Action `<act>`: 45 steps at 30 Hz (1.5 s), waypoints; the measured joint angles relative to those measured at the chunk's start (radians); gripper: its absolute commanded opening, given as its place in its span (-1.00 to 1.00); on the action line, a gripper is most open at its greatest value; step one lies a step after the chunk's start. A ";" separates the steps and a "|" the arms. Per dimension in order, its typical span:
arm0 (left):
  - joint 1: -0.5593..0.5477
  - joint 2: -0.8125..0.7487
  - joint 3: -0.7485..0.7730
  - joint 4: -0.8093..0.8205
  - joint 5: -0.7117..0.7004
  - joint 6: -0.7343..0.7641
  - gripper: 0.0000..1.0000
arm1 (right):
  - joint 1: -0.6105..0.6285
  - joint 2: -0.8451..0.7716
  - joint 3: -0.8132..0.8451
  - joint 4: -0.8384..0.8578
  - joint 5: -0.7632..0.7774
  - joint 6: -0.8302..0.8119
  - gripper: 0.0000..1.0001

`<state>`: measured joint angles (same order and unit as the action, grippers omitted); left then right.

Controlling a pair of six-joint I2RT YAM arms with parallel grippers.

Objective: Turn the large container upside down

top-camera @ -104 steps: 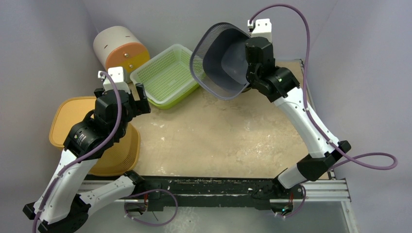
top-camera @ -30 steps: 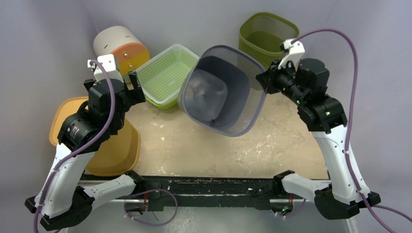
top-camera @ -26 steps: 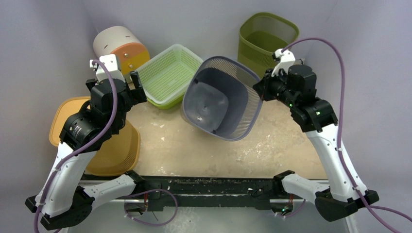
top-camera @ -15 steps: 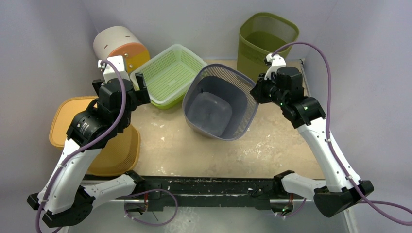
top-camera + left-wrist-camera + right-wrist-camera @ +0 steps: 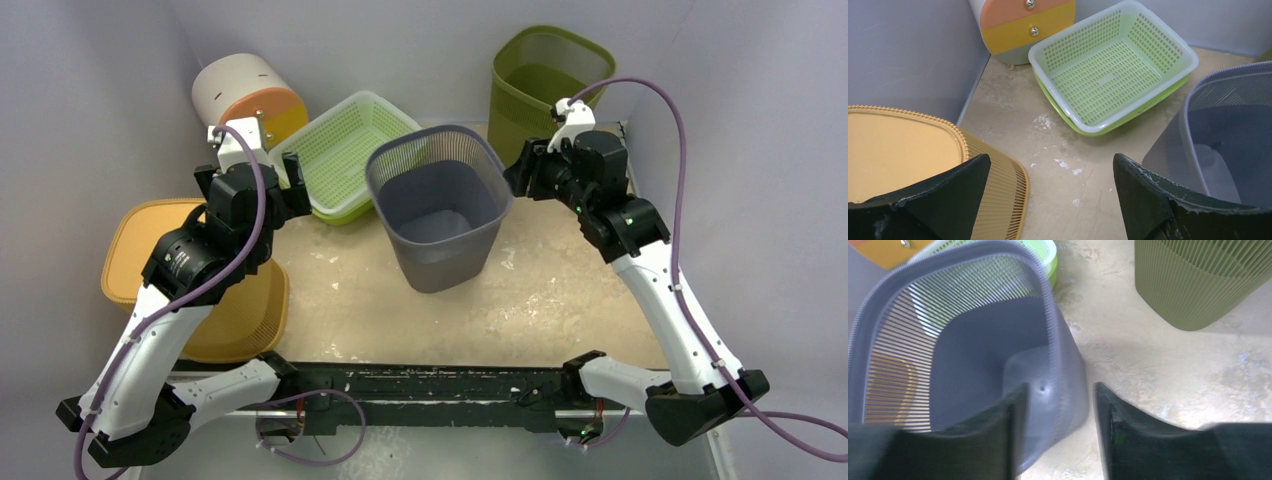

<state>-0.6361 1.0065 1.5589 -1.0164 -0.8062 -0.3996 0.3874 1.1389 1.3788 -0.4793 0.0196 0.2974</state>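
The large grey slatted bin (image 5: pixel 440 215) stands upright, mouth up, in the middle of the table. It also shows in the left wrist view (image 5: pixel 1228 140) and in the right wrist view (image 5: pixel 973 355). My right gripper (image 5: pixel 515 180) is at the bin's right rim. In its own view the right gripper (image 5: pixel 1058 390) is open, with both fingers still outside the bin, so the wall is not yet between the jaws. My left gripper (image 5: pixel 290 175) hovers to the left of the bin, and in its own view it (image 5: pixel 1050 160) is open and empty over bare table.
A light green mesh basket (image 5: pixel 350 150) sits behind and left of the bin. An olive green bin (image 5: pixel 545 85) stands at the back right. A yellow-orange bin (image 5: pixel 200 280) lies upturned at the left. A white and orange drawer unit (image 5: pixel 245 95) stands at the back left.
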 measured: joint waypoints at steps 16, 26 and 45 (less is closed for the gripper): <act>0.000 -0.012 -0.020 0.006 -0.001 -0.001 0.79 | 0.415 0.163 0.210 -0.001 0.078 -0.100 0.68; 0.000 -0.016 -0.020 0.003 -0.009 -0.001 0.79 | 0.593 0.282 0.210 0.008 0.064 -0.107 0.42; 0.000 -0.047 -0.029 -0.006 -0.017 -0.001 0.79 | 0.651 0.431 0.210 0.043 0.099 -0.068 -0.04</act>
<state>-0.6361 0.9600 1.5295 -1.0222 -0.8234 -0.4004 1.0382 1.5700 1.5887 -0.4358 0.1184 0.2295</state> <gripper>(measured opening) 0.894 0.580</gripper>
